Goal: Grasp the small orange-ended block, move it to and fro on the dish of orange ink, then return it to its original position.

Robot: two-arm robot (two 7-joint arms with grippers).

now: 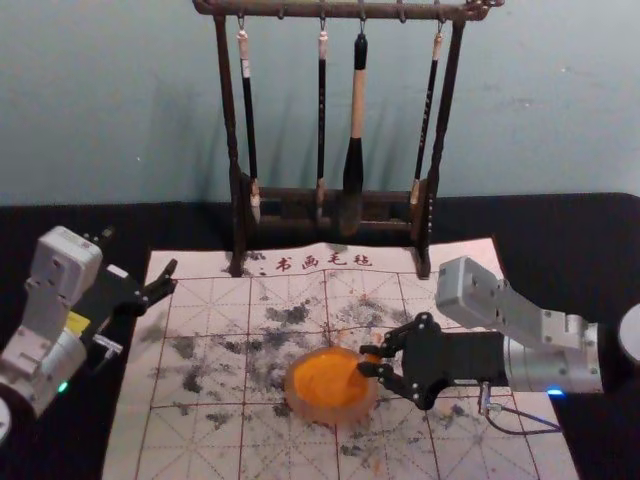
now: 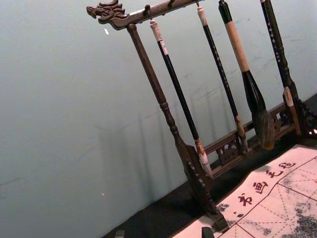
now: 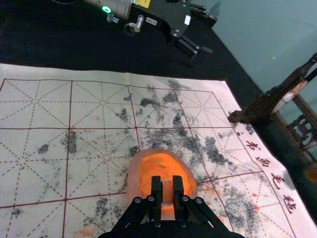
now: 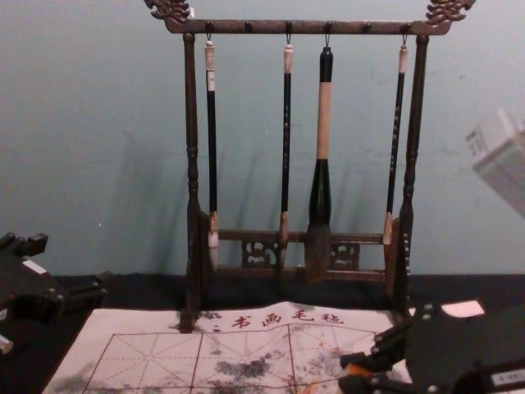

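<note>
"Right gripper (image 1: 367,359), right of lower centre in the head view: fingers closed on the small block (image 3: 167,192), which I see pinched between the tips, over the dish (image 1: 296,385). Left gripper (image 1: 139,256), at the left of that frame: spread, idle."

"Which failure would you mark first from your remote station?"

"Rim contact. If my to-and-fro stroke runs too wide, block or fingertips may catch the wall and drag the dish across the gridded mat (image 1: 190,440)."

"And pressure?"

"Too much downward push may drive the block up between the fingers or turn it in the grip, since the tips hold a narrow piece. Too little leaves its end badly inked. Whether it touches the orange ink (image 1: 320,378) I cannot tell from here."

"Secondary hazards?"

"Wet ink creeping onto the fingers, making the hold slick; drips on the mat during the return, if I lift away quickly. Note also the cable (image 1: 525,430), lower right of the head view, looped below the wrist: a low sweep could snag it."

"Final placement?"

"Uncertain. No mark shows me the block's original position, so a misjudged release could set it askew, or smear ink where it lands."
</note>
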